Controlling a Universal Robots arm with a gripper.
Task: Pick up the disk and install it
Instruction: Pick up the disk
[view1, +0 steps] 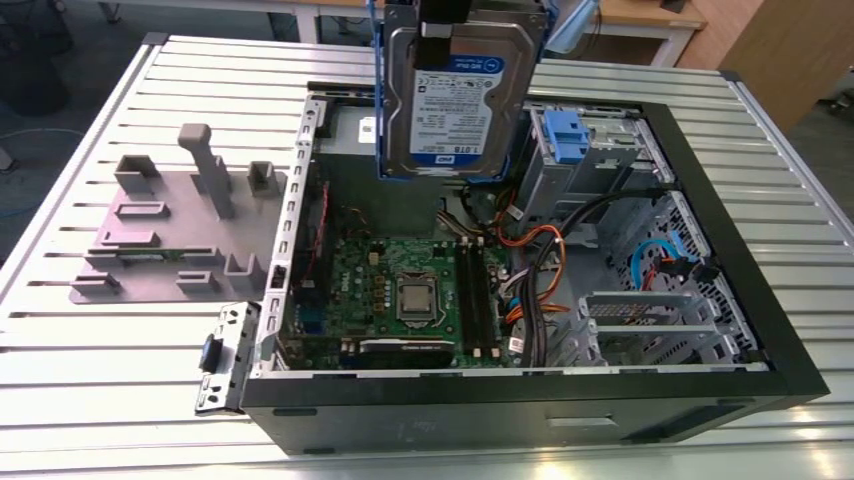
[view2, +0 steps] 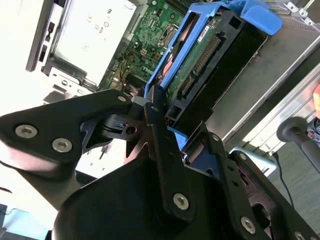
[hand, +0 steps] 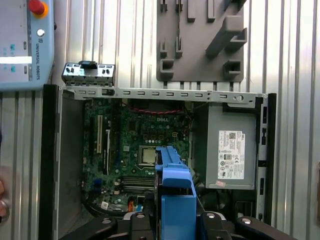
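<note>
The disk (view1: 461, 90) is a silver hard drive with a white-and-blue label, clipped in a blue plastic frame. It hangs upright in the air over the back part of the open computer case (view1: 694, 200). My gripper (view1: 454, 25) is shut on its upper end. In the second wrist view my gripper (view2: 170, 125) clamps the blue frame, and the disk (view2: 210, 55) shows its green circuit side and connector. In the first wrist view the disk's blue frame (hand: 175, 190) sticks out from my gripper (hand: 175, 220) over the motherboard (hand: 140, 145).
The case lies open on a slatted metal table (view1: 120, 350). A drive bay with a blue bracket (view1: 567, 135) sits just beyond the disk on the exterior view's right. A grey stand (view1: 174, 230) with upright posts stands on the exterior view's left. A loose metal bracket (view1: 220, 355) lies by the case.
</note>
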